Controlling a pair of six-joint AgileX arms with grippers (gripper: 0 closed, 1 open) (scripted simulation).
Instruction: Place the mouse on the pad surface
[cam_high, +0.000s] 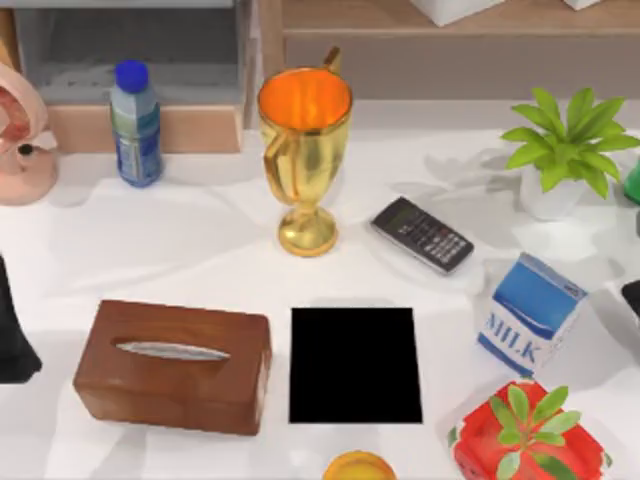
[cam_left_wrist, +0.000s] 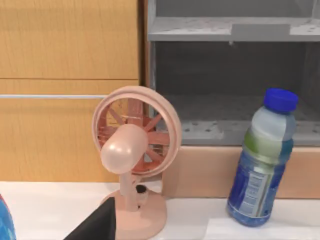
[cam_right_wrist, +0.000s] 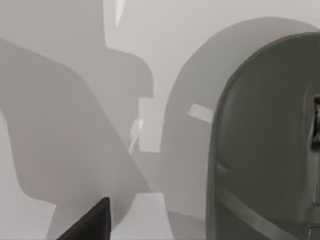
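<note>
The pad (cam_high: 355, 365) is lying bare at six o'clock between the tissue box (cam_high: 172, 365) and milk carton (cam_high: 531, 313). In the right wrist view the mouse (cam_right_wrist: 267, 145) is sitting on white table (cam_right_wrist: 75, 125), close beside a dark fingertip (cam_right_wrist: 92, 222); I cannot tell how either gripper's jaws stand.

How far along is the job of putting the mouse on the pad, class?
Done: nothing yet; the pad lies bare between the tissue box and the milk carton. In hand: the right wrist view looks closely at the mouse, which lies on the white table, so the right arm seems to be nearing it. Left: grasp it, carry it, set it on the pad. The left arm sits at the table's left edge.
</note>
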